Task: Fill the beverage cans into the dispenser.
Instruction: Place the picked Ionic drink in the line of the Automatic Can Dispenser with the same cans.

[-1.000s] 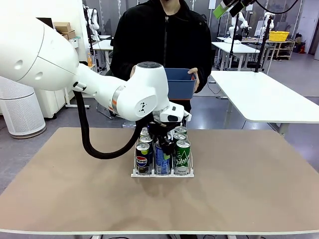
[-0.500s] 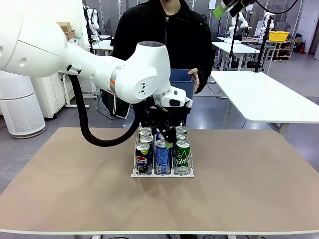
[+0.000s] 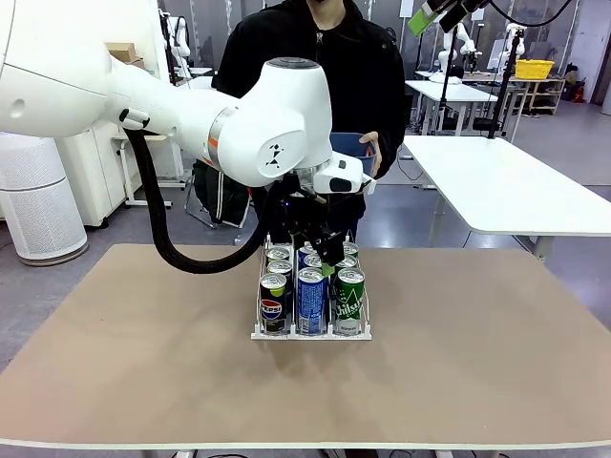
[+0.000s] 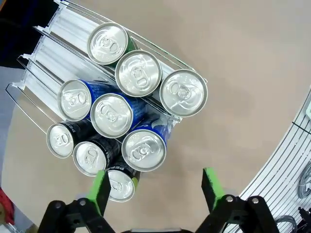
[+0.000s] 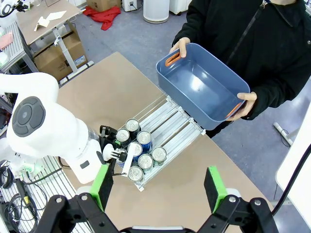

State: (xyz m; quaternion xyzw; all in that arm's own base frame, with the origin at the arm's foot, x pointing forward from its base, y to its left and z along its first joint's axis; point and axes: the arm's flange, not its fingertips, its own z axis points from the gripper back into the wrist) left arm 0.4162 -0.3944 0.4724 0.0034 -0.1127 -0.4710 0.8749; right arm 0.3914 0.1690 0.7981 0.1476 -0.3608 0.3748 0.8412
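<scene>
Left gripper (image 4: 154,187) hung just above the dispenser (image 3: 310,329), fingers (image 4: 101,190) spread wide, gripping nothing and touching nothing. Right gripper (image 5: 158,188) was high over the worktop (image 3: 477,343), fingers likewise fully apart and empty.

Against a second earlier, the left arm had risen: then its fingers sat down among the cans, at the front of the middle lane; now they were clear above the can tops.

Nine beverage cans (image 4: 131,114) stood upright, three to a lane, directly below the left fingers, front blue can (image 3: 311,300) nearest. The person held a blue tub (image 5: 201,92) beyond the rack.
</scene>
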